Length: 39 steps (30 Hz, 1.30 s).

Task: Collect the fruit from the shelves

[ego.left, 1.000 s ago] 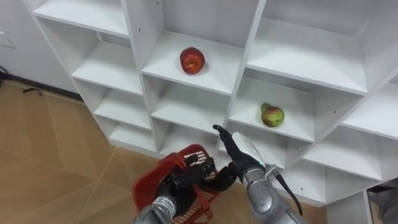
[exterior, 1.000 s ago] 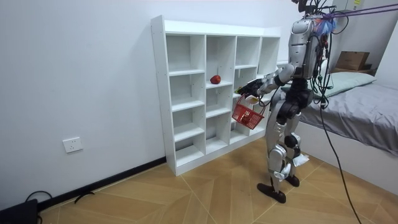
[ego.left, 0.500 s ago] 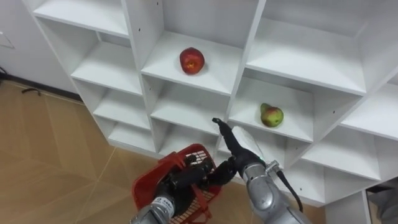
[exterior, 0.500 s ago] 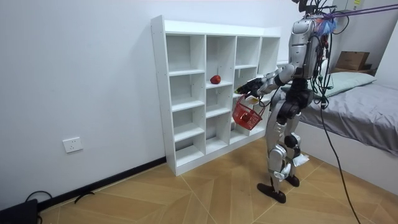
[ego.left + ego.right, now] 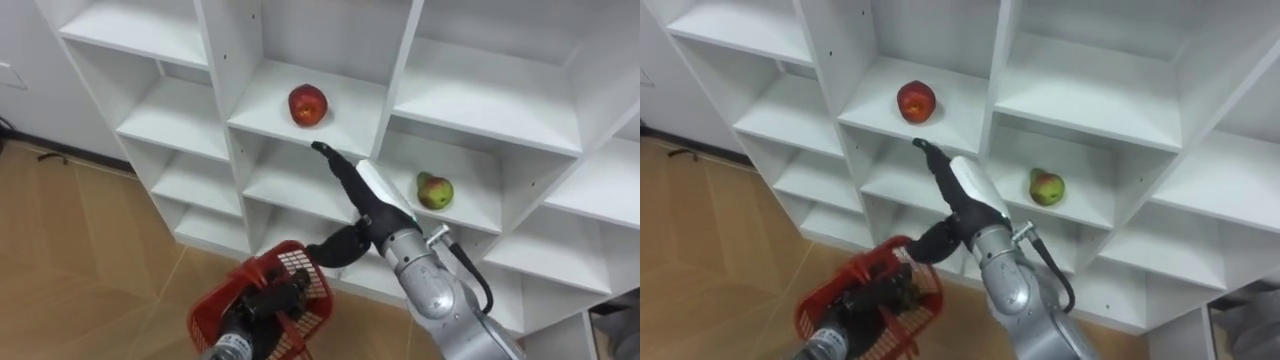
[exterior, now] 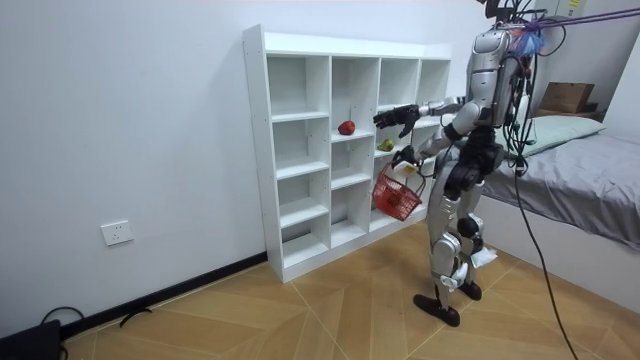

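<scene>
A red apple (image 5: pixel 307 104) lies on a shelf of the white closet (image 5: pixel 400 70), in the middle column. One compartment to the right and a level lower sits a green-red fruit (image 5: pixel 434 190). My right hand (image 5: pixel 350 192) is open with straight fingers, raised just below and in front of the apple's shelf, not touching the apple. My left hand (image 5: pixel 268 299) is shut on the handle of a red basket (image 5: pixel 220 312) at the lower left, below the right hand. In the room view I stand facing the closet (image 6: pixel 300 150), right hand (image 6: pixel 398 117) held out and the basket (image 6: pixel 396 196) hanging lower.
The closet's upright dividers (image 5: pixel 228 60) and shelf edges (image 5: pixel 300 140) stand close around the right hand. Wooden floor (image 5: pixel 80 250) lies to the left. A bed (image 6: pixel 590 190) with a cardboard box (image 6: pixel 565 97) behind it stands at the room view's right.
My right hand has risen from beside the basket up toward the red apple's shelf. The left hand with the basket has dropped lower and to the left.
</scene>
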### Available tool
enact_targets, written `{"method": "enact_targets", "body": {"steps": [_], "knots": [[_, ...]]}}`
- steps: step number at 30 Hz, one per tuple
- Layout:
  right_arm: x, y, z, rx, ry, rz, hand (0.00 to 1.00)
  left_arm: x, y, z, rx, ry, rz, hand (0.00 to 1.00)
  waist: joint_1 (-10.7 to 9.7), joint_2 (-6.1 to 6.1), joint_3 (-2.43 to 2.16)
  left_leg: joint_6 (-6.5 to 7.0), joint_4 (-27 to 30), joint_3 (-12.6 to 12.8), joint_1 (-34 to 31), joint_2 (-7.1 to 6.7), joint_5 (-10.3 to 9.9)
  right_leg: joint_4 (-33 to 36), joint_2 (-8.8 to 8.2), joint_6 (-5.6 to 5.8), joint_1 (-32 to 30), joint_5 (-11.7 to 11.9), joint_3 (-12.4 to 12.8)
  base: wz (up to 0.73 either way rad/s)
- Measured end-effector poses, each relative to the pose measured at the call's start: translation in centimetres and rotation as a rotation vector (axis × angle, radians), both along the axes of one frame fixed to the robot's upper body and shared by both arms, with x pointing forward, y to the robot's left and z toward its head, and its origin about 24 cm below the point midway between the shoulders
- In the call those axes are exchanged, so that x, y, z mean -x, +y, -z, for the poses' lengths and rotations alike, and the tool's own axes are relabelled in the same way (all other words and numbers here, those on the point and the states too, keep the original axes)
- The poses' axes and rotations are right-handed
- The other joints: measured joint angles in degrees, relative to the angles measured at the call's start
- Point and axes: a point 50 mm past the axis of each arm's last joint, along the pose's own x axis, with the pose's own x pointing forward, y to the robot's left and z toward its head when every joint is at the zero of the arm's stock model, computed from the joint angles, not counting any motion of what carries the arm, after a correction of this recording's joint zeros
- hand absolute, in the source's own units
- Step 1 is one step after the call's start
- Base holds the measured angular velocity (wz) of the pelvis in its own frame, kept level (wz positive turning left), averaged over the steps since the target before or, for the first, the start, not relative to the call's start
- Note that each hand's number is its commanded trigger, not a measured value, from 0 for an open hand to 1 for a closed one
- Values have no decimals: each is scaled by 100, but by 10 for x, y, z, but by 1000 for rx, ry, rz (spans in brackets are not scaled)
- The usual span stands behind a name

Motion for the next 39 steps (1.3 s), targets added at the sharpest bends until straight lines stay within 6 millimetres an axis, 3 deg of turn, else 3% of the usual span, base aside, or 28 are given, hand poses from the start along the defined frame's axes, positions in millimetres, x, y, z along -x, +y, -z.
{"method": "enact_targets", "body": {"steps": [4,6,11,16,21,28,31,35,38,39], "knots": [[0,4,-13,-78,-11,-32,0,15,11,14,-61,79,10,100,40,-58,25,-8,-15,-8,43,10,4,-5,14,0,40,0,-4,-1],[-4,4,-17,-117,-4,-37,0,19,16,17,-92,93,23,100,89,-134,65,-15,-13,-15,39,16,8,-5,20,-1,39,0,-10,0],[-7,7,-23,-116,-16,-64,0,22,22,20,-138,109,33,100,218,-208,61,-13,-17,-19,20,10,8,-8,16,0,21,0,-9,0],[-19,12,-42,-116,-79,-106,0,31,28,28,-154,157,13,100,279,-236,51,-14,-38,-17,39,11,9,-10,17,0,26,0,-17,0],[-29,11,-63,-136,-159,-91,0,37,39,34,-198,196,12,100,426,-345,9,-14,-84,-28,124,10,16,-22,23,0,92,0,-24,-1],[-38,8,-60,-78,-180,-45,0,38,50,34,-244,197,6,100,628,-472,56,-14,-120,-144,192,-6,16,-29,16,3,196,-2,-103,8],[-46,4,-59,-61,-178,-10,0,37,54,33,-243,195,-24,100,725,-553,98,-18,-121,-193,159,-10,18,-37,16,11,200,-7,-184,9],[-63,3,-65,-31,-205,36,0,36,57,32,-248,192,-34,100,861,-623,95,-26,-90,-229,46,-12,28,-37,16,12,110,-7,-259,6],[-77,2,-70,27,-243,75,0,36,60,32,-261,186,-19,100,915,-726,69,-36,-26,-367,-95,-22,51,-37,14,12,26,-7,-417,22],[-81,2,-74,30,-261,87,0,36,61,31,-261,182,-16,100,914,-757,81,-37,4,-430,-146,-29,51,-41,14,12,11,-7,-474,26]]}}
